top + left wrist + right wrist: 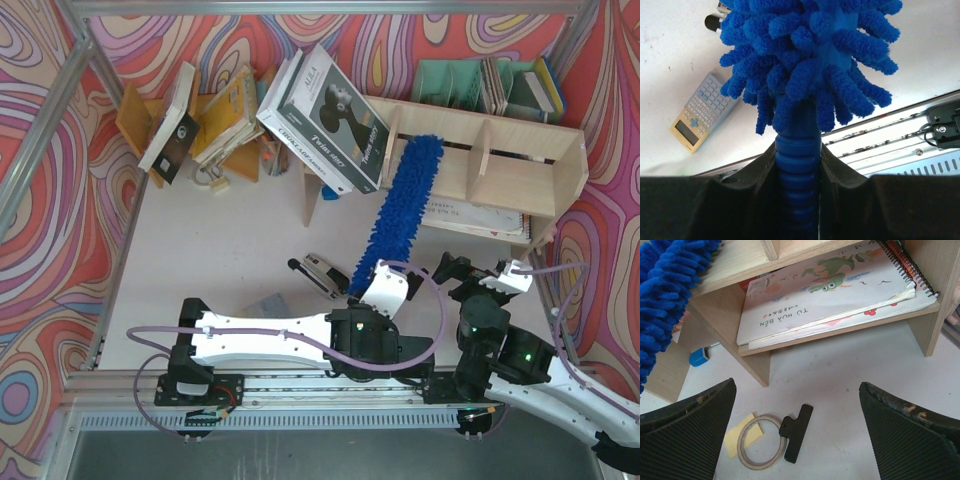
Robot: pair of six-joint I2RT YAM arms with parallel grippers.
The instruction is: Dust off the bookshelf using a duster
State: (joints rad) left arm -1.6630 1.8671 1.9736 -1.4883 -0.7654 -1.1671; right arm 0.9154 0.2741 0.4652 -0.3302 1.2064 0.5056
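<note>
The pale plywood bookshelf (pixel 500 165) stands at the back right, and its lower board (pixel 730 260) holds flat picture books (pixel 825 295). The bright-blue fluffy duster (pixel 402 200) slants up from my raised left gripper, its tip resting against the shelf's left compartment. My left gripper (pixel 360 287) is shut on the duster's ribbed blue handle (pixel 797 165), with the fluffy head (pixel 810 60) just above the fingers. My right gripper (pixel 468 270) hovers open in front of the shelf with nothing between its fingers (pixel 690 430). The duster's fringe (pixel 667 300) shows at the left of the right wrist view.
A tape ring (pixel 760 442), black clip (pixel 797 432) and yellow note (pixel 737 440) lie under the right gripper. A calculator (pixel 702 112) and a stapler (pixel 320 273) lie by the left arm. An orange-brown book rack (pixel 205 125), a leaning book (pixel 325 115) and a mint-green holder (pixel 455 82) stand behind.
</note>
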